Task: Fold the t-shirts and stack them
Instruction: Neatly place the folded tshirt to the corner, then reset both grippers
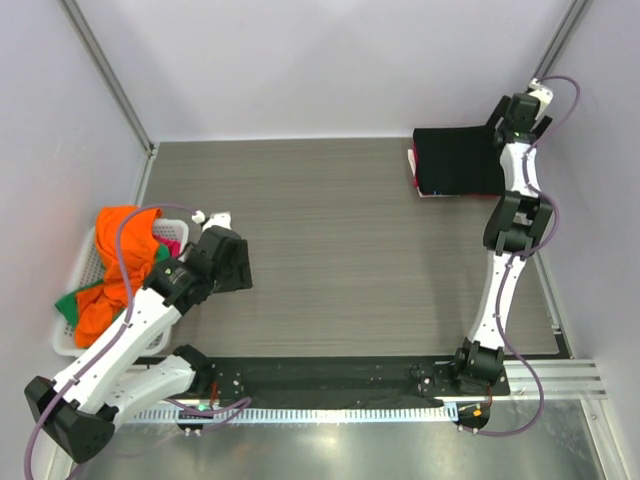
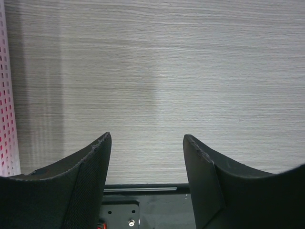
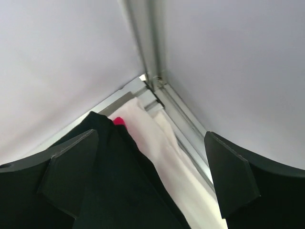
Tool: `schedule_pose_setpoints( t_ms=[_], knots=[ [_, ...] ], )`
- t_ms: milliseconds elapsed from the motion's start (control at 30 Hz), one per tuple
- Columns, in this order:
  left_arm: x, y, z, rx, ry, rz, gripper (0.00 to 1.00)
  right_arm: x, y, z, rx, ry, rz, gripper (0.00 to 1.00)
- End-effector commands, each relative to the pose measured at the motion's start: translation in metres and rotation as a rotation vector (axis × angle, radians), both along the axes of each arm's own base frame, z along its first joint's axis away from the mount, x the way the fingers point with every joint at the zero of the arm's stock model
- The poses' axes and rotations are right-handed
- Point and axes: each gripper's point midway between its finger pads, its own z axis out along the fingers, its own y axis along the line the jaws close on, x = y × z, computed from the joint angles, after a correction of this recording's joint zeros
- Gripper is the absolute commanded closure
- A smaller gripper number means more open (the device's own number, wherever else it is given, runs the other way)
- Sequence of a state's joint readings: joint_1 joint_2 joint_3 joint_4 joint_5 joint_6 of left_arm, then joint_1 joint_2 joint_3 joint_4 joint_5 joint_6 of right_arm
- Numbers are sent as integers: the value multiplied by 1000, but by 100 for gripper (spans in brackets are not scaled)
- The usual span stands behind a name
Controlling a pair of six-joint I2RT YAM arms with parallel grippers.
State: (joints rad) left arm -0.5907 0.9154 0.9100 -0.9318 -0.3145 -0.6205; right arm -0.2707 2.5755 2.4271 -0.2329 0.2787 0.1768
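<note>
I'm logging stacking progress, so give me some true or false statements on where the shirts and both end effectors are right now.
1. The folded black cloth t-shirt lies at the far right of the grey wood-grain table. True.
2. The right end effector is clamped on that shirt. False: its jaws stand wide open, and it holds nothing.
3. The white mesh plastic basket is empty. False: it holds a crumpled orange shirt and some green cloth.
4. The left end effector is open, with only bare table between its fingers. True.
5. A crimson-pink cloth edge shows beneath the black shirt. True.
</note>
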Motion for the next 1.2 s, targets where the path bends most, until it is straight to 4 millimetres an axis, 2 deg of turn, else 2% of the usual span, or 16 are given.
schedule_pose_setpoints(
  t_ms=[0, 100, 133, 200, 300, 333, 367, 433, 633, 667, 700, 767, 800, 833, 967, 1167],
  knots=[
    [4, 0, 10, -23, -56, 13, 36, -37, -6, 190, -15, -381, -131, 0],
    [4, 0, 14, -36, -73, 10, 32, -52, 14, 229, 58, -448, -79, 0],
    [4, 0, 16, -40, -77, 9, 29, -66, 25, 262, 90, -507, -57, 0],
    [3, 1, 20, -50, -95, 11, 23, -78, 42, 274, 156, -504, -17, 0],
    [3, 2, 24, -67, -123, 16, 17, -104, 91, 290, 261, -493, 109, 0],
    [3, 1, 25, -74, -126, 12, 15, -126, 115, 315, 279, -519, 188, 0],
    [2, 0, 26, -81, -130, 7, 14, -131, 129, 286, 318, -449, 203, 0],
    [1, 2, 29, -86, -139, 15, 13, -150, 175, 277, 358, -402, 291, 0],
    [0, 12, 38, -89, -192, 63, 9, -258, 342, 197, 510, -153, 698, 0],
    [0, 15, 38, -84, -196, 74, 9, -278, 358, 159, 560, -64, 733, 0],
    [0, 17, 40, -87, -204, 85, 9, -300, 369, 158, 590, -64, 762, 0],
    [-1, 20, 43, -92, -220, 98, 9, -335, 388, 115, 632, 34, 794, 0],
    [-1, 22, 44, -91, -230, 111, 9, -353, 388, 120, 633, 8, 816, 0],
    [-2, 24, 46, -95, -240, 117, 9, -367, 387, 94, 652, 56, 803, 0],
    [-3, 31, 50, -91, -262, 152, 9, -406, 381, 75, 694, 65, 802, 0],
    [-4, 45, 54, -76, -295, 216, 9, -435, 373, 53, 737, 83, 774, 0]
  ],
)
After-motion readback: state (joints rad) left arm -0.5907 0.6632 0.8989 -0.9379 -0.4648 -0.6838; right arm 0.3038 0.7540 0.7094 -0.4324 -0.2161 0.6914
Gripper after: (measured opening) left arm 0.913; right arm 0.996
